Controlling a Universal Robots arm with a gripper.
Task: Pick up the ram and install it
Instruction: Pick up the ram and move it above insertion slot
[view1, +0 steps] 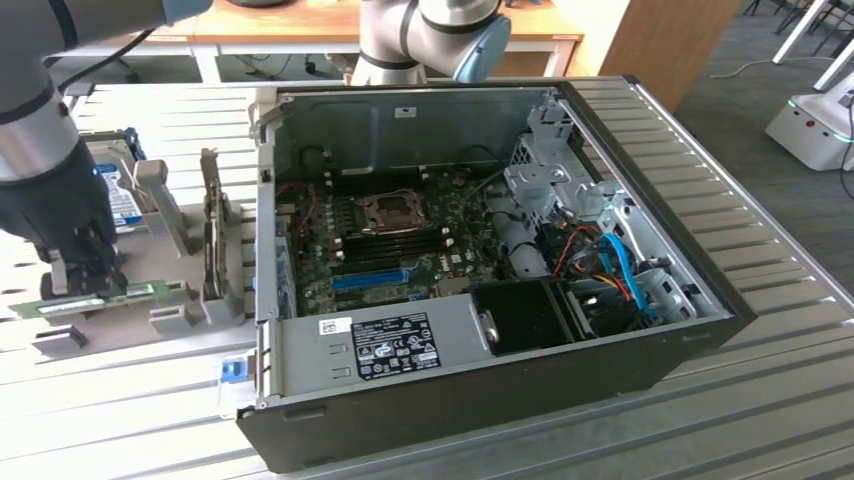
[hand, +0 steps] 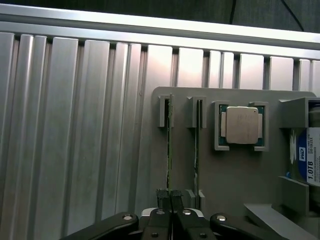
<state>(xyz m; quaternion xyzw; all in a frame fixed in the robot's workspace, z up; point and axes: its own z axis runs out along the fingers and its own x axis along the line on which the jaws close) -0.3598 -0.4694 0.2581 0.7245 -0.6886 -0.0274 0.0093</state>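
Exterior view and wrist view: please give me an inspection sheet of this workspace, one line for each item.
Surface: ribbed metal table carrying a grey parts holder.
Job's things: the ram is held on edge just above the holder's slots, with a second ram stick beside it. An open computer case with its motherboard is on the table.
Clutter: CPU chip and hard drive in the holder.
Grippers: gripper shut on the middle of the ram.
Cables: blue cables inside the case.
Surroundings: wooden desk; white machine on the floor.
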